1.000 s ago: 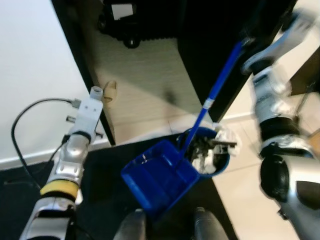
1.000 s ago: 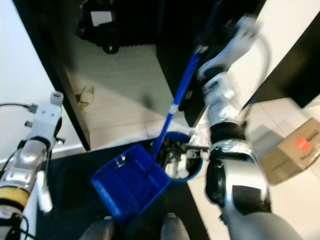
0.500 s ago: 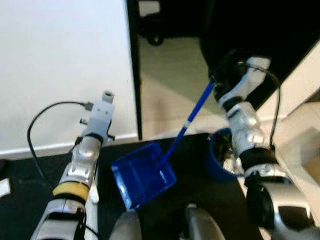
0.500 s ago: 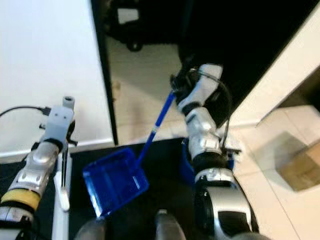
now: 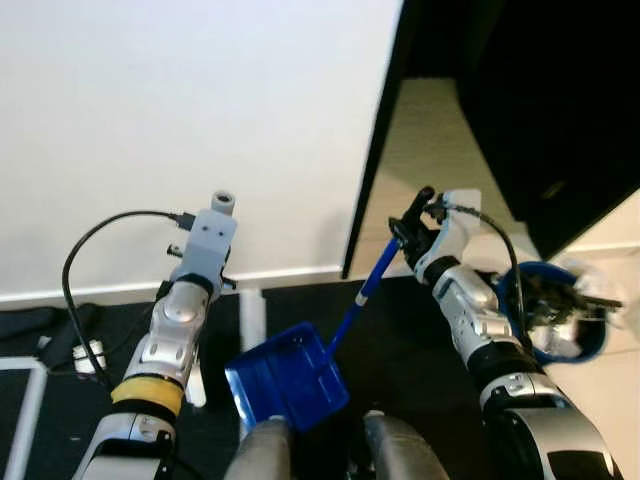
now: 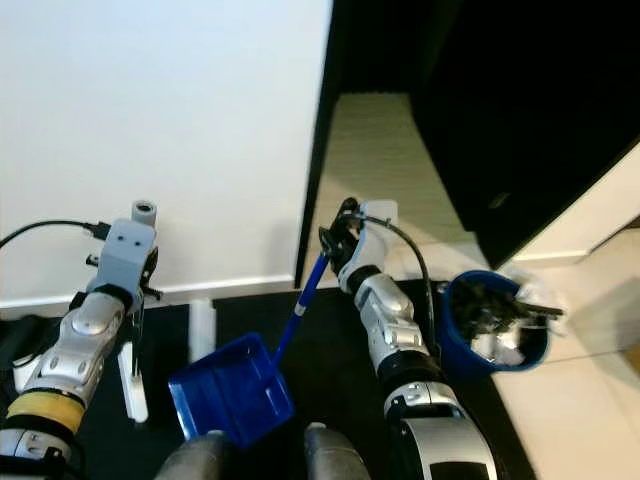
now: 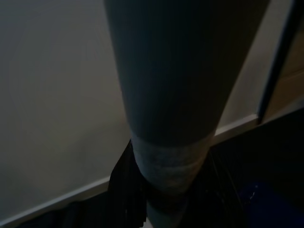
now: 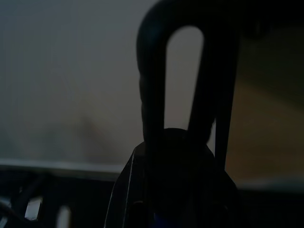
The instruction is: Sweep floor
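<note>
Right gripper [image 5: 412, 222]: I see it raised in front of me, its black fingers closed round the top of the dustpan's blue handle [image 5: 362, 294]; the right wrist view is dark, but the fingers there wrap a rounded dark shape with a trace of blue beneath.

Dustpan [image 5: 288, 378]: blue, hanging low at the end of its long handle, just ahead of my two feet [image 5: 400, 458] over the dark mat [image 5: 420, 350]; the handle slants up toward my right.

Left gripper: I cannot tell how its fingers stand. The left arm [image 5: 180, 310] reaches forward toward the white wall [image 5: 200, 110], and its wrist view is taken up mostly by a broad grey pole [image 7: 175, 95] that narrows to a paler band (too dim to name with confidence).

White stick [image 6: 128, 375]: it hangs alongside the left arm, down toward the mat.

Blue bin [image 6: 495, 325]: on the edge of the dark mat to my right, well apart from the dustpan, with dark and white rubbish inside.

Surroundings: a black door frame [image 5: 372, 180] edges the white wall, and pale flooring [image 5: 425, 150] runs beyond it.

Cable [image 5: 90, 240]: black, looping from the left wrist down toward the mat.
</note>
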Motion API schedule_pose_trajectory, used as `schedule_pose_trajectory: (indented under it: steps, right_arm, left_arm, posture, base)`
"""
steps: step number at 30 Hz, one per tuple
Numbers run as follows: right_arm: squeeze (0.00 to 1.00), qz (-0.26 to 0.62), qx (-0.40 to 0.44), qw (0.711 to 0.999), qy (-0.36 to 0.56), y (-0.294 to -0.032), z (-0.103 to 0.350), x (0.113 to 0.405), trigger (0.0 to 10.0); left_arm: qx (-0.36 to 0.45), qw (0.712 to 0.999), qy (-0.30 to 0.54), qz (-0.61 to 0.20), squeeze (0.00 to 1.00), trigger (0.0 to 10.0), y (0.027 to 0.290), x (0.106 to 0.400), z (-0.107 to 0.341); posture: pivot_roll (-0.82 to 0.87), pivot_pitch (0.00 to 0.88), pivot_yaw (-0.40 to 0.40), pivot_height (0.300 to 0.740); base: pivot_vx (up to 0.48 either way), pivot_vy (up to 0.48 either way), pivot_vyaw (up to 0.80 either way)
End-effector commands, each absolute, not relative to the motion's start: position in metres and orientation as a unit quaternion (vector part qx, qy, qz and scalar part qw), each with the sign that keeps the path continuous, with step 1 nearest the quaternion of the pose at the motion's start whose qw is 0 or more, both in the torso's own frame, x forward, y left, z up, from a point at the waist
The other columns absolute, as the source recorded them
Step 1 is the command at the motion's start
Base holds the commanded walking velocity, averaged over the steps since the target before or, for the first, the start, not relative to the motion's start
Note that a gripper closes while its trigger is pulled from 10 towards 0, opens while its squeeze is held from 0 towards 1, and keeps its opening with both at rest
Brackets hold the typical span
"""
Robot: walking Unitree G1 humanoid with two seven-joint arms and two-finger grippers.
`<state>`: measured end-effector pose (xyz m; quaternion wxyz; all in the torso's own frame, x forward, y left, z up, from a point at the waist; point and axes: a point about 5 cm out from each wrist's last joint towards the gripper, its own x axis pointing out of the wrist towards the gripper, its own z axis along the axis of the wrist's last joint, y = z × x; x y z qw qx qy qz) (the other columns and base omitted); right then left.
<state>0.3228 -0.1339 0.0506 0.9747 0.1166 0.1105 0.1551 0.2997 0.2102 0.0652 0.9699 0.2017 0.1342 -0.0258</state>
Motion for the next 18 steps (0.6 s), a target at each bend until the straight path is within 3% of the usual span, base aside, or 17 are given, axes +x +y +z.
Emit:
schedule_pose_trajectory:
  steps: [1, 18]
  right_arm:
    - [0.0, 0.153, 0.121, 0.972, 0.13, -0.135, 0.043, 0.319, 10.0]
    - [0.0, 0.099, 0.099, 0.966, 0.217, -0.161, -0.004, 0.281, 10.0]
  left_arm:
    - [0.21, 0.969, 0.131, -0.024, 0.0, 10.0, 0.209, 0.299, 0.067]
    - [0.21, 0.968, 0.137, -0.027, 0.0, 10.0, 0.208, 0.3, 0.066]
  posture:
    - [0.12, 0.047, -0.091, 0.74]
    - [0.12, 0.048, -0.084, 0.74]
  base:
    - [0.0, 0.48, 0.0]
    - [0.0, 0.48, 0.0]
